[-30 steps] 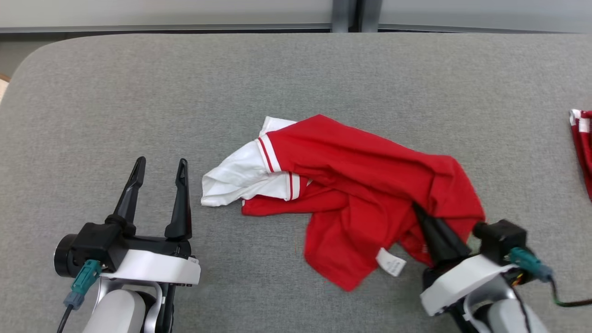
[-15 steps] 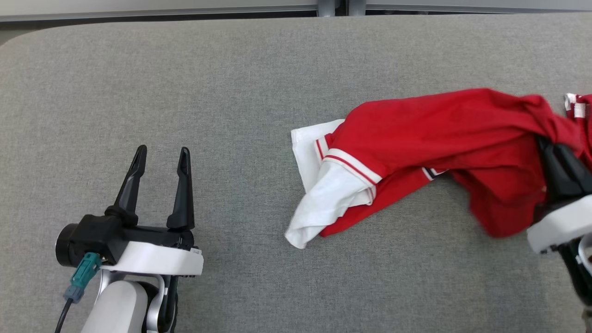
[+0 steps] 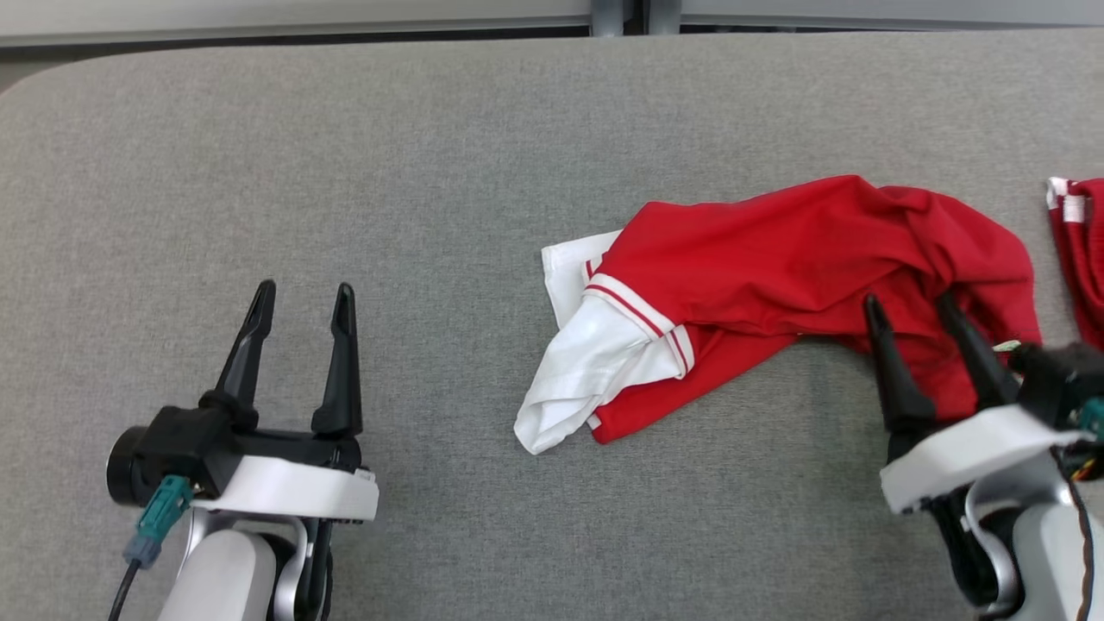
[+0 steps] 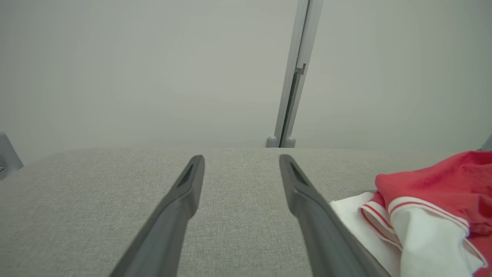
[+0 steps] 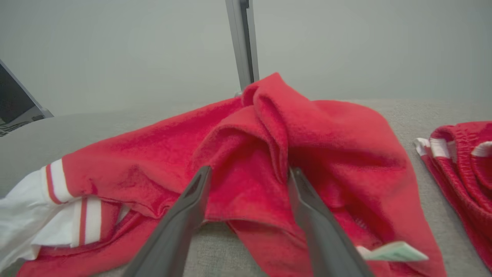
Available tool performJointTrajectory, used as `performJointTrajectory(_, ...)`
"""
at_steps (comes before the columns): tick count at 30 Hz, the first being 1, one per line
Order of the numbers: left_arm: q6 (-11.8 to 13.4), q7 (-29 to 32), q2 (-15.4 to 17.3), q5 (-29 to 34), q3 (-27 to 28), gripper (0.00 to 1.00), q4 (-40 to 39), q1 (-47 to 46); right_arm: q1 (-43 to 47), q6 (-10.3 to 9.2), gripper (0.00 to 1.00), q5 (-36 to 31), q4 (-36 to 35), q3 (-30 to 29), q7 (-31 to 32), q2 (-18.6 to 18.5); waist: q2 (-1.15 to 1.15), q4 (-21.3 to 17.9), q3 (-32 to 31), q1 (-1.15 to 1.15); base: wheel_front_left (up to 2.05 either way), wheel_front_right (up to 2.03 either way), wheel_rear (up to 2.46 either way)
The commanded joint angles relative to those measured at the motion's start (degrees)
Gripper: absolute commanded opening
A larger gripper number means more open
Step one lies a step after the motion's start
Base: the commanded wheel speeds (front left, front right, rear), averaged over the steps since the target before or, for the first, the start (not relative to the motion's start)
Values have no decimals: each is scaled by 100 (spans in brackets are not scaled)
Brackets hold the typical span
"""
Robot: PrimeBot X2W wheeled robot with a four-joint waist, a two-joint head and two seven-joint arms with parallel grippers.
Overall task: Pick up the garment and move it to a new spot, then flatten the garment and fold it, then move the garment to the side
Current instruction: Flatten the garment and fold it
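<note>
Two grippers are in front of you, and both have their fingers wide apart. Your right gripper [image 3: 907, 302] sits at the near right end of the crumpled red and white cloth shirt [image 3: 776, 250]. A bunched red fold lies just between and past its two finger tips, but the fingers do not squeeze it. So the shirt rests by its own weight on the grey cloth-covered table [image 3: 431, 172].

The shirt's white sleeve [image 3: 595, 362] points away to the left of this gripper. I think the shirt lies here because this is its new spot, with bare table around it for flattening.

Your left gripper [image 3: 304, 289] rests well apart from the shirt, off to its left. It holds nothing and looks ready to help pull the shirt flat.

Just to the right of your right gripper lies another red cloth with white stripes [image 3: 1082, 250]. Keep clear of it so you don't drag it too.
</note>
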Motion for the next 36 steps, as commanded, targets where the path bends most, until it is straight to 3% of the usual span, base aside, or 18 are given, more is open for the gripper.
performJointTrajectory(1, -9, -25, 16, 40, 43, 100, 18, 67, 152, -2, 100, -52, -59, -16, -146, 43, 0, -63, -84, 0, 0, 0, 0)
performJointTrajectory(14, 126, 3, 196, 270, 19, 100, 34, 692, 1100, -2, 100, -432, -1163, -157, -445, 377, 0, -279, -743, 0, 0, 0, 0)
performJointTrajectory(29, 177, 116, 246, 276, -103, 100, -40, 779, 1256, -2, 100, -446, -1341, -214, -288, 435, 0, -285, -858, 0, 0, 0, 0)
performJointTrajectory(36, -185, 390, 119, 314, -658, 100, -53, 621, 1179, -2, 100, -409, -1345, -222, -259, 451, 0, -266, -750, 0, 0, 0, 0)
